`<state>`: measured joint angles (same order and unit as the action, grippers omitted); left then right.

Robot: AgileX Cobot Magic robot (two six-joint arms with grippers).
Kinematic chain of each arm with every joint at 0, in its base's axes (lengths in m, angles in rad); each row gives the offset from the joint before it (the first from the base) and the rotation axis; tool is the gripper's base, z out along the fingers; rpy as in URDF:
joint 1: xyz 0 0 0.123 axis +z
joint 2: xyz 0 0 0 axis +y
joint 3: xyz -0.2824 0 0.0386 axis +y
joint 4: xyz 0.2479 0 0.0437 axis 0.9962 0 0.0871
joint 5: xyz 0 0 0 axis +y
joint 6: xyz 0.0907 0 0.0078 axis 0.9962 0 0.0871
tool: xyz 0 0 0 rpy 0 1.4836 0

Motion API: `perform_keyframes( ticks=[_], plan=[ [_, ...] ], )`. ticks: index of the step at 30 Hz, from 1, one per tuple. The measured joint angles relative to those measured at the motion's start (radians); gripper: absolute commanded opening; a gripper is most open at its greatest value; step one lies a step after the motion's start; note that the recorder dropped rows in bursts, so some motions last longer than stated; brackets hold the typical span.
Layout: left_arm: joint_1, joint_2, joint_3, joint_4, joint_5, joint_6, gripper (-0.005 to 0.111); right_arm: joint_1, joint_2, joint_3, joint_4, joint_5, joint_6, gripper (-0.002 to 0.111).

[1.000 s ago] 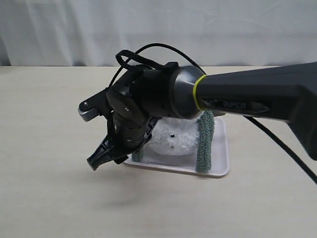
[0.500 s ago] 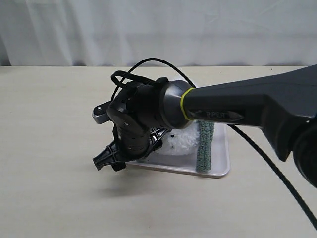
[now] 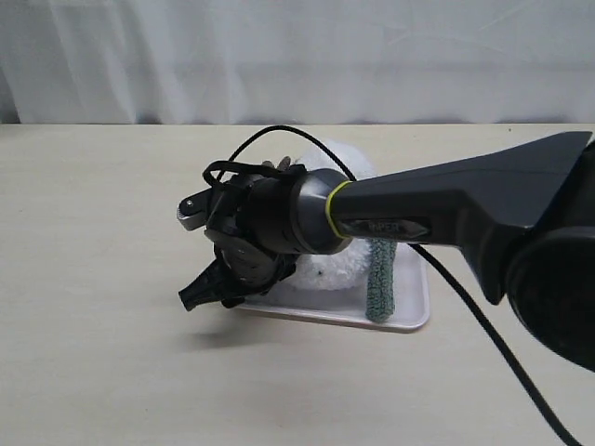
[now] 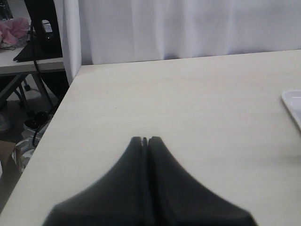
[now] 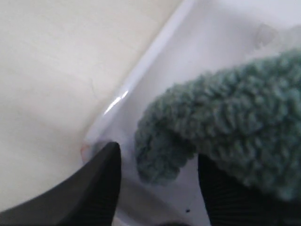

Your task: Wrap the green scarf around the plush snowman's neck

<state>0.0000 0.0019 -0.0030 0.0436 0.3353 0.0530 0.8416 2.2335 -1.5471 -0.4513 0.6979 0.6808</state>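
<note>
Jaws of the right gripper (image 5: 157, 153) stand apart, the scarf (image 5: 225, 122) end between them, ungripped. On the left gripper (image 4: 146, 140) they meet, empty.

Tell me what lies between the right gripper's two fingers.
The rounded end of the green scarf, lying in the white tray. The right wrist view shows it.

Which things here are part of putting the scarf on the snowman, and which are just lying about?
For the job: green scarf, plush snowman, right hand open around the scarf's end.
Just lying about: white tray under them, left hand shut over the table, white curtain.
</note>
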Motion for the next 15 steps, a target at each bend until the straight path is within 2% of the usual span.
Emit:
perform_keyframes(
  ticks=[1,2,3,4,15],
  plan=[
    [0.0,0.0,0.0,0.0,0.0,0.0,0.0,0.0,0.003,0.0,-0.007,-0.002,-0.014,0.035],
    [0.0,0.0,0.0,0.0,0.0,0.0,0.0,0.0,0.003,0.0,-0.006,-0.002,-0.017,0.023],
    [0.0,0.0,0.0,0.0,0.0,0.0,0.0,0.0,0.003,0.0,-0.006,-0.002,-0.023,0.018],
    [0.0,0.0,0.0,0.0,0.0,0.0,0.0,0.0,0.003,0.0,-0.006,-0.002,-0.029,0.006],
    [0.0,0.0,0.0,0.0,0.0,0.0,0.0,0.028,-0.095,0.002,0.044,0.142,-0.171,0.004]
  ],
)
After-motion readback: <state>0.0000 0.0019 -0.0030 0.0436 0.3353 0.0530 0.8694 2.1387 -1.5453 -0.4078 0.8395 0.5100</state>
